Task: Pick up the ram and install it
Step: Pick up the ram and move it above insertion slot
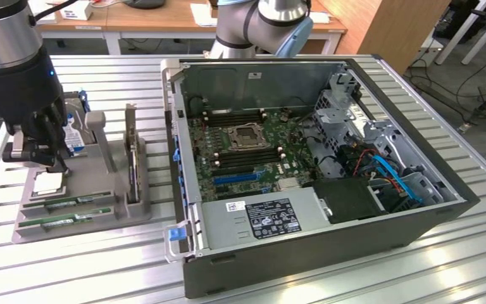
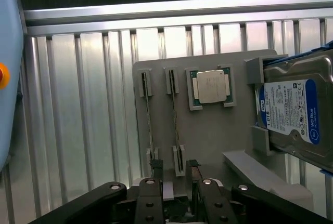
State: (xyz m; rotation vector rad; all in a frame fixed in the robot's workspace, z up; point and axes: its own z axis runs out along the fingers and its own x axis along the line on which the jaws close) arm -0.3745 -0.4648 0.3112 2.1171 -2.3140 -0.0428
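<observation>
— How was your arm posed?
— Upright at the exterior view's left, your claw [image 2: 175,167] pointed straight down over the grey holder [image 2: 218,130], fingers spread, pinching nothing.
— And the ram [image 2: 176,120]?
— It lay in that holder beside its twin [image 2: 148,115], right under your claw.

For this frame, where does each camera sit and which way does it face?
Exterior view: off the arm, high up, looking down on the open computer case and slatted table; the arm and gripper show.
Wrist view: on the wrist, facing down past the open gripper onto the grey tray.
Shared: the tray, ram stick, second ram stick, processor, hard drive.
</observation>
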